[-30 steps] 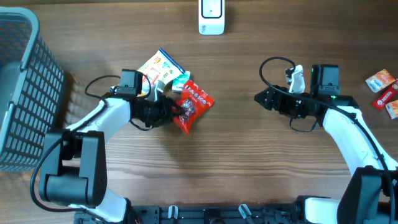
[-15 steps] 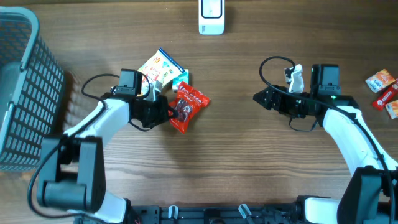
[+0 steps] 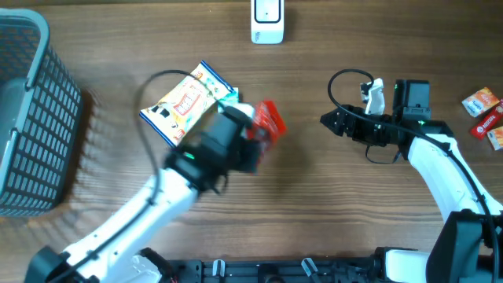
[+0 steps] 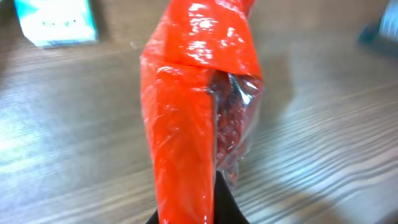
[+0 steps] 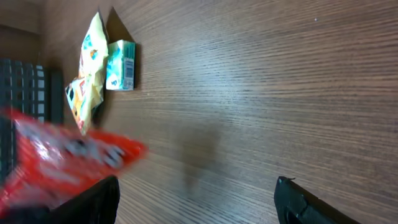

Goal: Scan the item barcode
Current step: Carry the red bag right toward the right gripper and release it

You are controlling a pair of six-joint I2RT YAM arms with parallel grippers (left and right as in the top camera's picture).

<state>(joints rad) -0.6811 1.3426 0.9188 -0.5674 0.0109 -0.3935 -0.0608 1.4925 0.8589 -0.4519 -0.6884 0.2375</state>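
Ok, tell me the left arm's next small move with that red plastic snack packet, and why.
Probably lower the red plastic snack packet and release it on the wooden table. The left gripper is shut on the packet's lower end and holds it raised, but the scanner lies apart from it, and no barcode shows on the side in view.

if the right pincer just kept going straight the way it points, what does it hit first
Most likely the red snack packet, directly ahead of the right pincer across the table. Depth is unclear, and the packet looks lifted, so it might pass beneath.
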